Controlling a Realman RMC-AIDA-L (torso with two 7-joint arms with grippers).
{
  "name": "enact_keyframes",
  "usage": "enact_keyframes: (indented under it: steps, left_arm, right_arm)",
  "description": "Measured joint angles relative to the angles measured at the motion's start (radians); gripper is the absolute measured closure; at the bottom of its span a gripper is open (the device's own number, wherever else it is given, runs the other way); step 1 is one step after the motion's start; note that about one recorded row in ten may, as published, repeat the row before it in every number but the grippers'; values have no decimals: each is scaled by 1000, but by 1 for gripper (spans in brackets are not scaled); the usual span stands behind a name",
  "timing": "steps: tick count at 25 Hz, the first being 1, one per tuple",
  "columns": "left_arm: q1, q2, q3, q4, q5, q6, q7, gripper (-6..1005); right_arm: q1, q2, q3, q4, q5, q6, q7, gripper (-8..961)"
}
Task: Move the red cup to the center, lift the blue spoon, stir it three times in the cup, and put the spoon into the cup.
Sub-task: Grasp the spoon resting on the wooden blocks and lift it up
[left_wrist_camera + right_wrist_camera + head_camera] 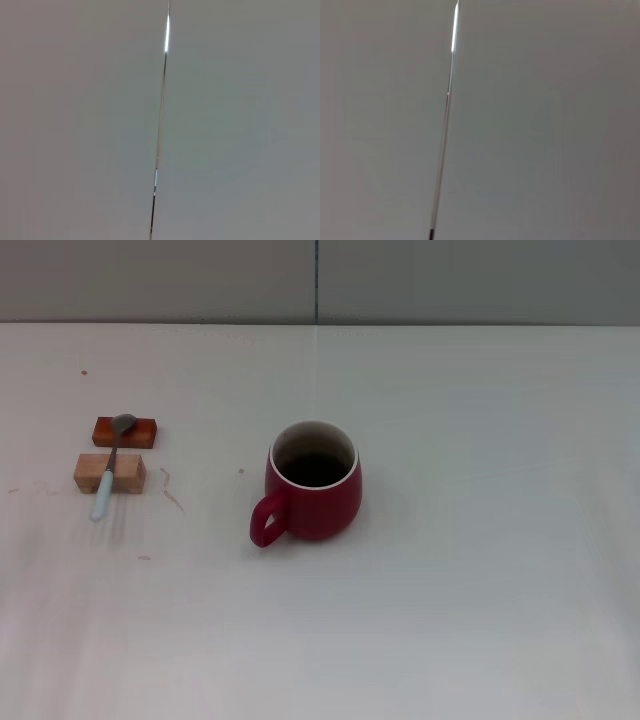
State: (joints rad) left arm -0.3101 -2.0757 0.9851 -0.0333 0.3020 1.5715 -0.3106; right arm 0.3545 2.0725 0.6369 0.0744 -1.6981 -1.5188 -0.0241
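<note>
Item 1: the red cup (313,483). It stood upright near the middle of the white table (480,570), handle turned toward the robot and slightly to its left. The pale-lined inside showed nothing that could be identified; whether liquid was present could not be told.

Item 2: the blue spoon (111,466). It lay well to the robot's left of the cup, bridged across two small blocks: the bowl rested on the orange-brown block (126,432), the neck crossed the tan block (110,472), and the pale handle end sloped down to the table.

Item 3: grippers. Neither the left gripper nor the right gripper appeared in the head view, and both wrist views showed only a plain grey wall with a thin vertical seam, so their jaw state could not be told. Both arms were moving, but not near the work.

Risks, as judgements: the cup looked already close to centre, so a needless push could tip it or turn the handle awkwardly. The spoon was slim and perched, so a badly placed pinch could roll it off the blocks or shift them. A loose hold while stirring could knock the cup's rim.
</note>
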Motion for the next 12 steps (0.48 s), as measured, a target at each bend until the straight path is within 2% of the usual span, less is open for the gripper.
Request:
enact_keyframes:
  steps: [2, 7, 10, 11, 12]
  left_arm:
    - [13, -2, 2, -58, 2, 67, -18, 411]
    - [13, -3, 0, -168, 30, 182, -9, 411]
    - [15, -3, -7, -227, 89, 237, -3, 411]
    - [13, -3, -29, -286, 133, 265, 19, 411]
    - [12, -4, -48, -320, 157, 276, 37, 411]
  right_arm:
    - [39, -2, 26, -48, 0, 31, 1, 326]
    - [86, -12, 64, -92, 1, 70, 3, 326]
    - [106, -29, 90, -96, 2, 75, 4, 326]
    - [122, -41, 105, -96, 6, 76, 4, 326]
    - [122, -41, 105, -96, 6, 76, 4, 326]
